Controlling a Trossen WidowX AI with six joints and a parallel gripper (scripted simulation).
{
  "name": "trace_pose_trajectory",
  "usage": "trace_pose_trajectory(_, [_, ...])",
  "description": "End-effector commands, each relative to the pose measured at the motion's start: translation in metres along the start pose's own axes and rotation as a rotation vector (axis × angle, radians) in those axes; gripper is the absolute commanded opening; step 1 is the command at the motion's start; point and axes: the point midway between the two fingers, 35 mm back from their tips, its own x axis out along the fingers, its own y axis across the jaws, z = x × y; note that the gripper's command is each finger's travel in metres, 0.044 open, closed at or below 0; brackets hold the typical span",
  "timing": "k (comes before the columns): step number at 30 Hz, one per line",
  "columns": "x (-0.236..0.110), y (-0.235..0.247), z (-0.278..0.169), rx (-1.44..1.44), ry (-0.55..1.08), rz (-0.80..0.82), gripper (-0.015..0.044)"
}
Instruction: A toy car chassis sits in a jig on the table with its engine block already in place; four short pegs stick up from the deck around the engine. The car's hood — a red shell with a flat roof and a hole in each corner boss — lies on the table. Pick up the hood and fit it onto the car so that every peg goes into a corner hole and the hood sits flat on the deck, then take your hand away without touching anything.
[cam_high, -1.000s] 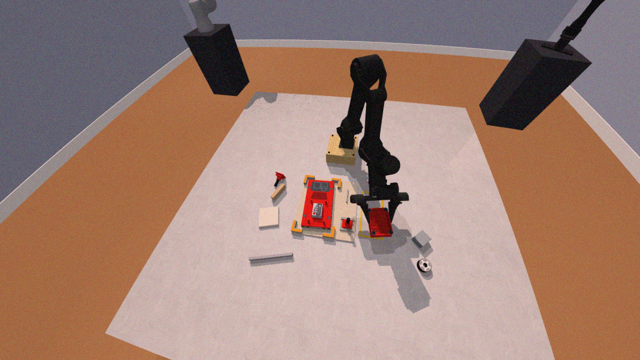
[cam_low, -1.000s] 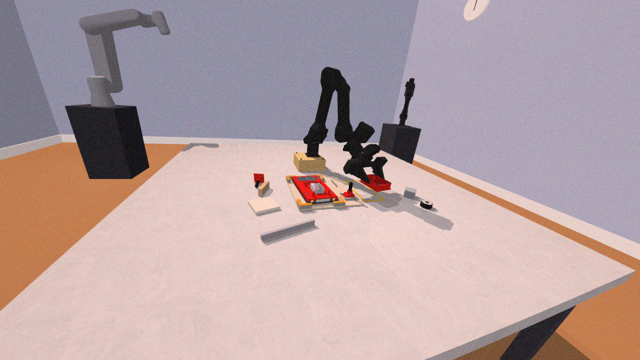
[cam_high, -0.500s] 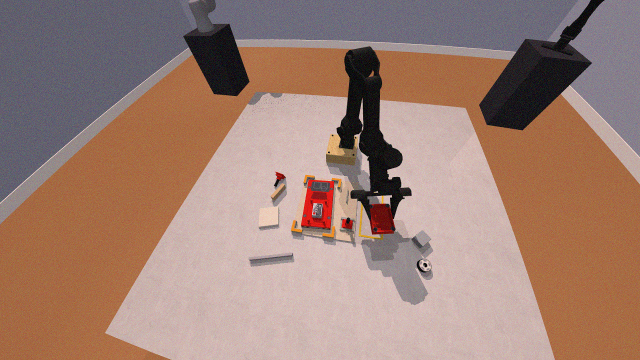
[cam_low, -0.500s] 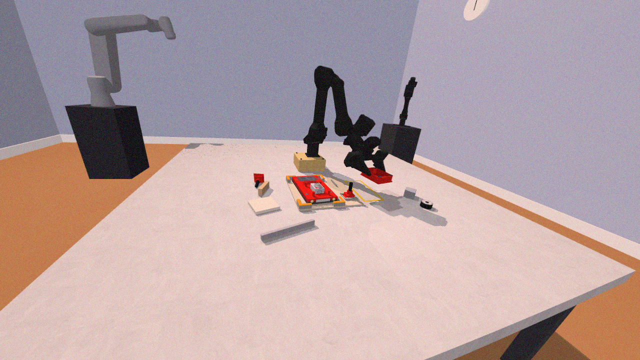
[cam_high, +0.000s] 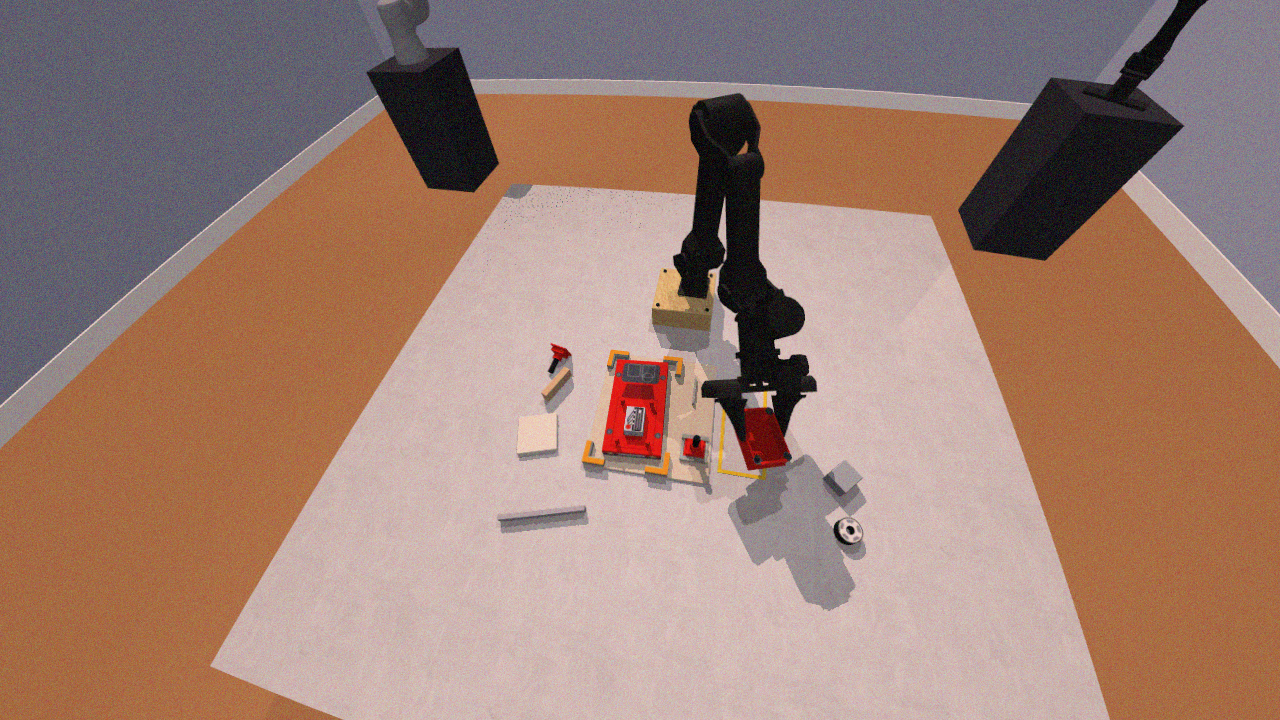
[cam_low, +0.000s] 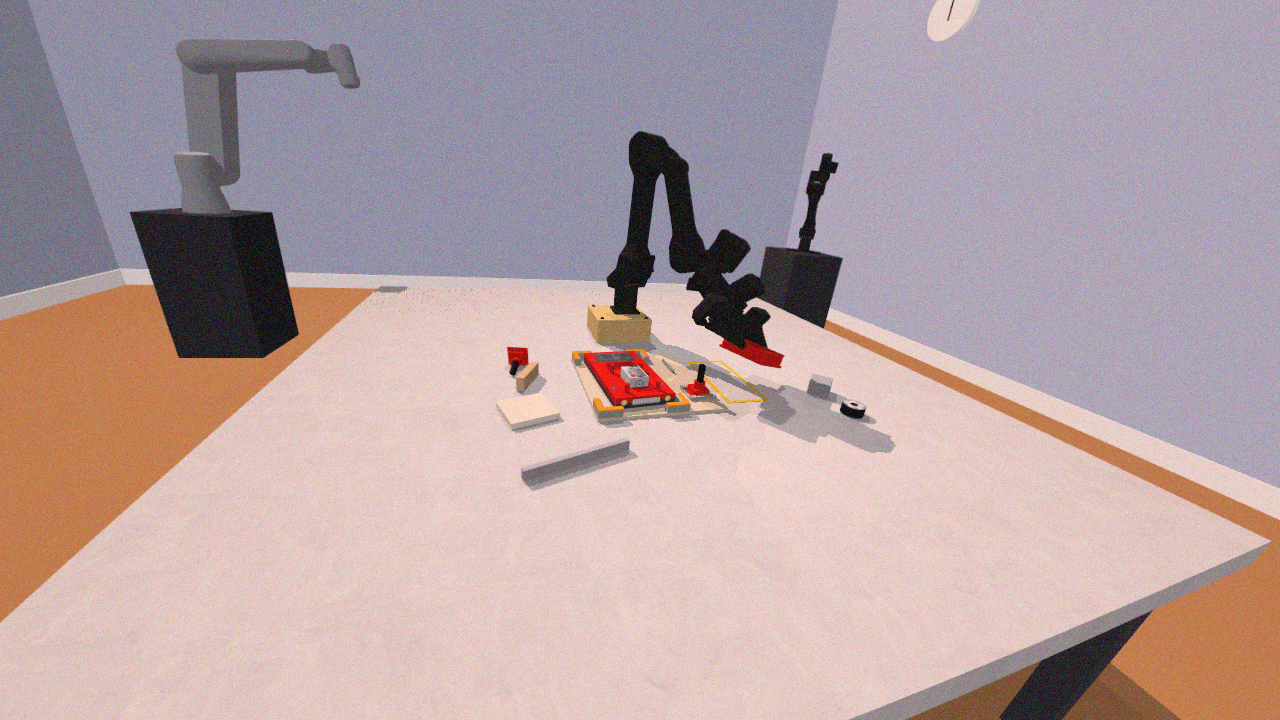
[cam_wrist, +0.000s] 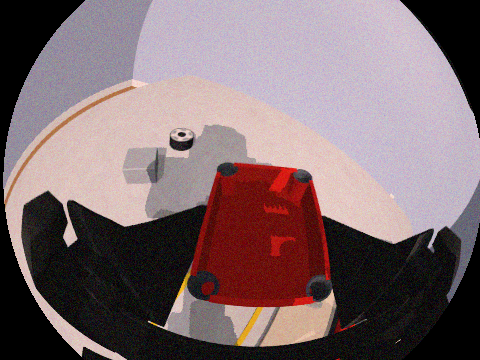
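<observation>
Black tool (cam_high: 759, 413) pinches the red hood (cam_high: 763, 437) from both sides and holds it up in the air, off the surface (cam_low: 626, 555). The hood tilts a bit. Under it sits a yellow outline (cam_high: 739, 471). Just beside that, the red car (cam_high: 636, 417) rests in its jig (cam_high: 592, 454). A gray block (cam_high: 842, 478) and a small wheel (cam_high: 848, 531) lie near.
</observation>
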Motion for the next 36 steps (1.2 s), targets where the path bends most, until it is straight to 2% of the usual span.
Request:
trace_pose_trajectory(1, [0.0001, -0.0001, -0.0005, -0.095, 0.0, -0.002, 0.0])
trace_pose_trajectory(36, [0.0003, 0.0001, -0.001, -1.033, 0.001, -0.002, 0.0])
